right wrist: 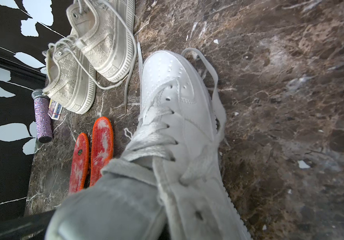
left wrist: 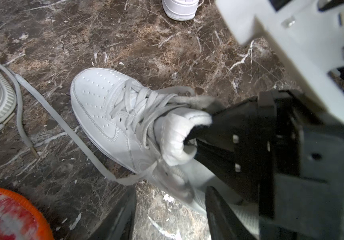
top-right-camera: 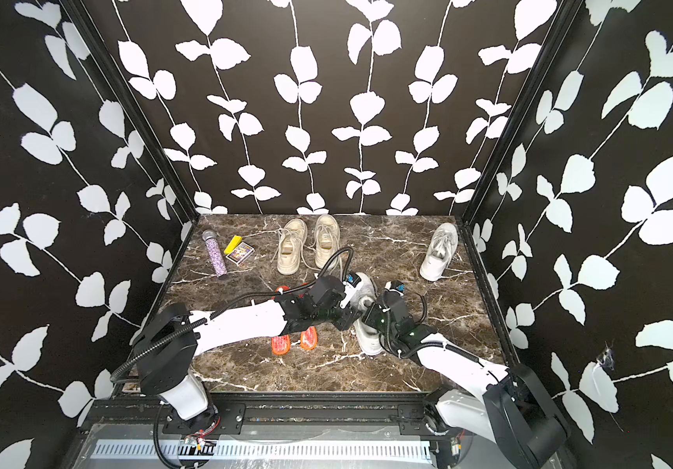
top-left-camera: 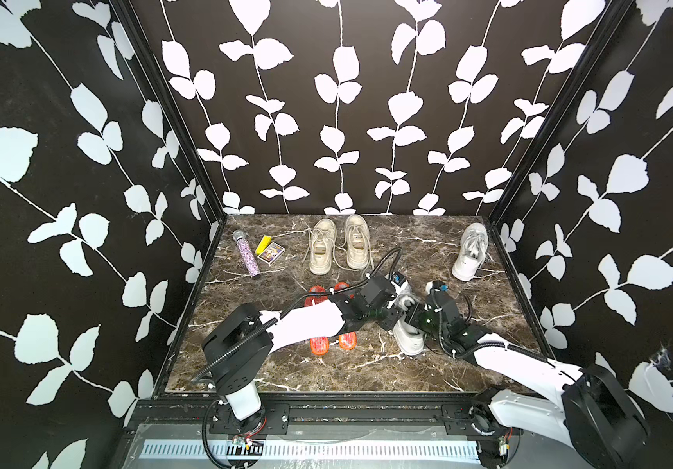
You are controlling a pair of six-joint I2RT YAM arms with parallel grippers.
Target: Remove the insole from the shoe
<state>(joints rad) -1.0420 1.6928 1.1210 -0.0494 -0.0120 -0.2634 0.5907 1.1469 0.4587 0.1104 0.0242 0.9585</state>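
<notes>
A white lace-up shoe (top-left-camera: 410, 341) (top-right-camera: 369, 343) stands in the middle of the marble table with its toe toward the back wall. My right gripper (top-left-camera: 408, 310) is shut on the shoe's padded tongue (left wrist: 177, 133), its black fingers (left wrist: 218, 128) pinching it from above. That tongue (right wrist: 115, 203) fills the near part of the right wrist view. My left gripper (left wrist: 170, 220) is open beside the shoe's heel side, with only bare table between its fingers (left wrist: 218, 216). The insole is hidden inside the shoe (left wrist: 104, 108).
Two orange insoles (top-left-camera: 320, 345) lie left of the shoe, partly under my left arm. A beige pair of sneakers (top-left-camera: 320, 251) stands at the back, and another white sneaker (top-left-camera: 468, 251) at the back right. A purple microphone (top-left-camera: 247, 253) and a card box (top-left-camera: 271, 253) lie back left.
</notes>
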